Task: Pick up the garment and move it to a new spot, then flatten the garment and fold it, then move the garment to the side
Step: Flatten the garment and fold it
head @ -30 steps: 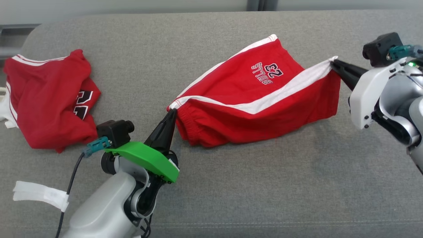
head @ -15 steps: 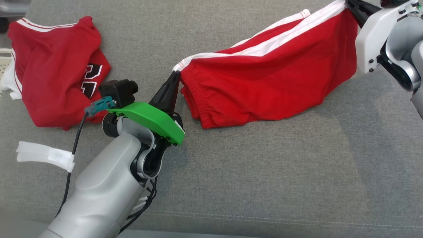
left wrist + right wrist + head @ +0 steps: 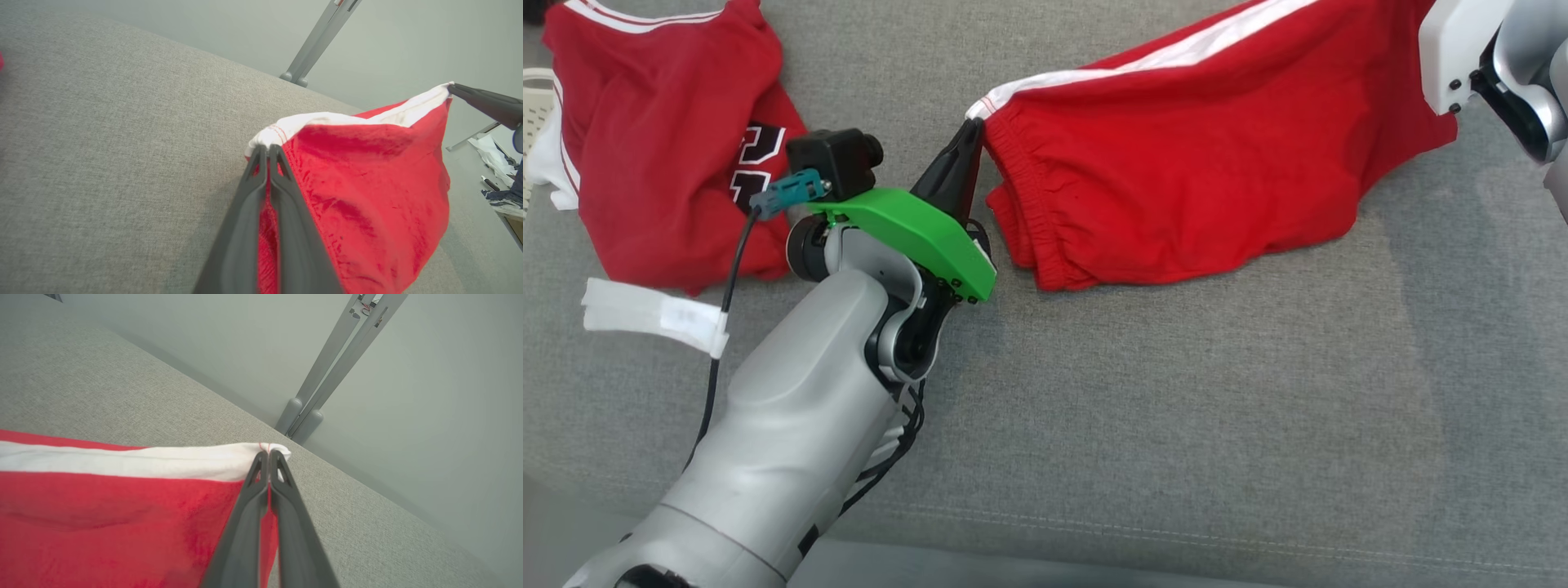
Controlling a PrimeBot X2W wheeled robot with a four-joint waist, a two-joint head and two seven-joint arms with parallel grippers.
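The garment is a pair of red shorts with a white side stripe, stretched between my two grippers above the grey cushion. My left gripper is shut on its white-trimmed left corner; in the left wrist view the gripper pinches the same shorts. My right gripper is shut on the other white corner of the shorts; in the head view its tip is past the top edge. The shorts hang slack, their lower edge touching the cushion.
A second red garment with a dark number print lies crumpled at the left on the grey cushion. A white strip lies by my left forearm. A grey wall and metal posts stand behind the cushion.
Both grippers have lowered the shorts and carried them further away, the right end moving more. The printed face has turned away. The head camera has tilted down.
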